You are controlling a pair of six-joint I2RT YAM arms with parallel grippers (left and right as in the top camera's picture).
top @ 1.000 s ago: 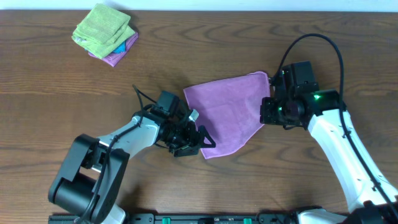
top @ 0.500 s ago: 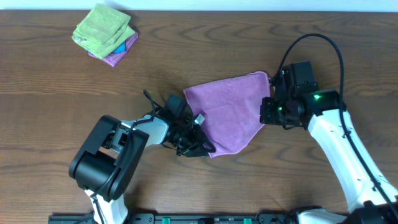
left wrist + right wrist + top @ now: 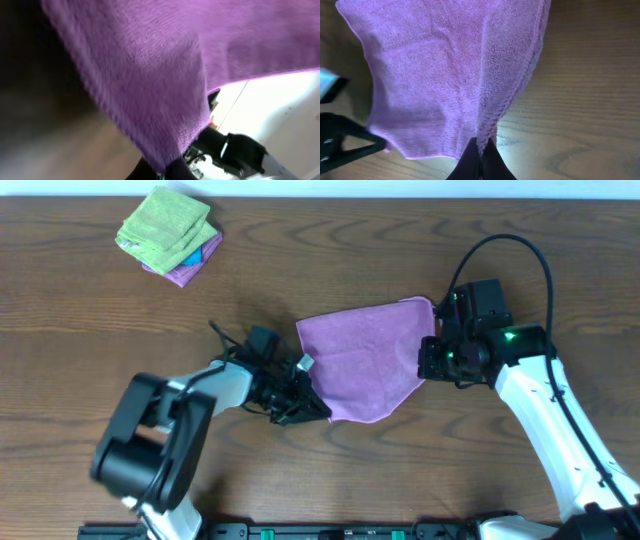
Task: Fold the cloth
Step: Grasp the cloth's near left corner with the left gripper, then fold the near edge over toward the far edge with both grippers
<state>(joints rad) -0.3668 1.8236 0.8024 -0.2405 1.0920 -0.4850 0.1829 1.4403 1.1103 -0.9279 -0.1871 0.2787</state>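
Reviewer: Location and heading of the cloth [image 3: 365, 360] needed, quick.

Labeller: Purple, seen on the table [image 3: 300, 270], slightly right of centre, stretched between both arms. In the overhead view the long axis is laid diagonally, from the lower-left corner up to the upper-right corner. The upper edge is tilted, higher at the right. The shape is narrowed toward the lower-left end.

Reviewer: Grips?

Labeller: The left gripper [image 3: 305, 405] is placed at the lower-left corner with its jaws clamped on that corner. The left wrist view is blurred and mostly filled by purple fabric. The right gripper [image 3: 432, 362] is set at the right edge. In the right wrist view its tips are pressed together on the hemmed edge, and the fabric is fanned away from them.

Reviewer: Flat or lifted?

Labeller: Cannot be told from overhead. The right arm is glimpsed past the cloth's edge in the left wrist view.

Reviewer: Anything else?

Labeller: A stack of folded cloths [image 3: 168, 235], green on top, is noted at the far-left corner, well apart from both arms.
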